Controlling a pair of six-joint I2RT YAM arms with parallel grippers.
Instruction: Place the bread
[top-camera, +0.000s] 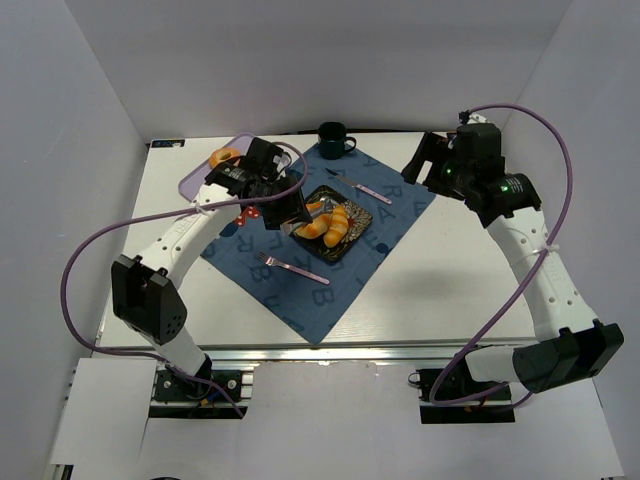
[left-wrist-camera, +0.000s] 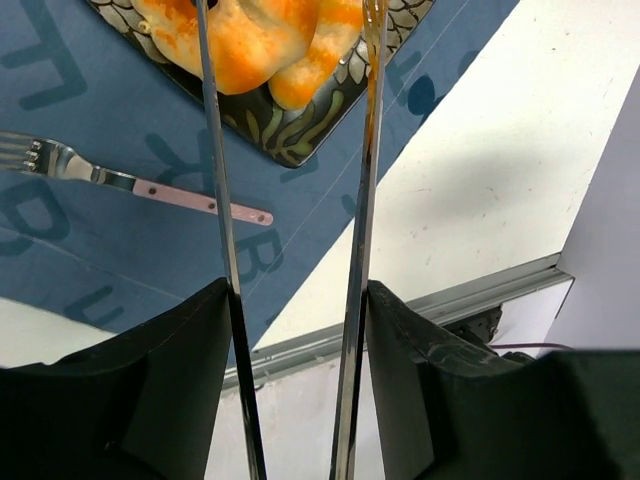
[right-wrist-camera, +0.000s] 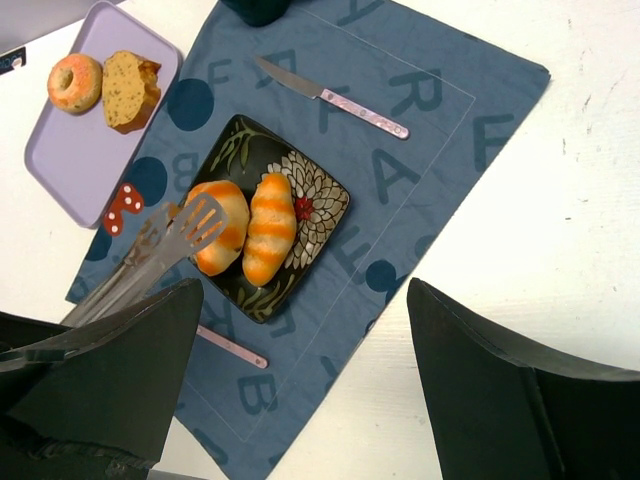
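Note:
Two orange-striped bread rolls (right-wrist-camera: 268, 228) lie side by side on a black patterned plate (right-wrist-camera: 323, 196) on the blue placemat. My left gripper (top-camera: 288, 207) is shut on metal tongs (left-wrist-camera: 366, 150), whose two arms run out over the plate. The tongs' slotted tip (right-wrist-camera: 190, 225) rests at the left roll (right-wrist-camera: 222, 235), and in the left wrist view bread (left-wrist-camera: 262, 42) shows between the arms. I cannot tell whether the tongs squeeze it. My right gripper (right-wrist-camera: 305, 290) is open and empty, high above the table's right side (top-camera: 428, 162).
A lilac tray (right-wrist-camera: 60, 160) at the far left holds a donut (right-wrist-camera: 74, 80) and a bread slice (right-wrist-camera: 130, 88). A knife (right-wrist-camera: 330, 95) lies beyond the plate and a fork (left-wrist-camera: 130, 182) lies on its near side. A dark mug (top-camera: 333, 139) stands at the back.

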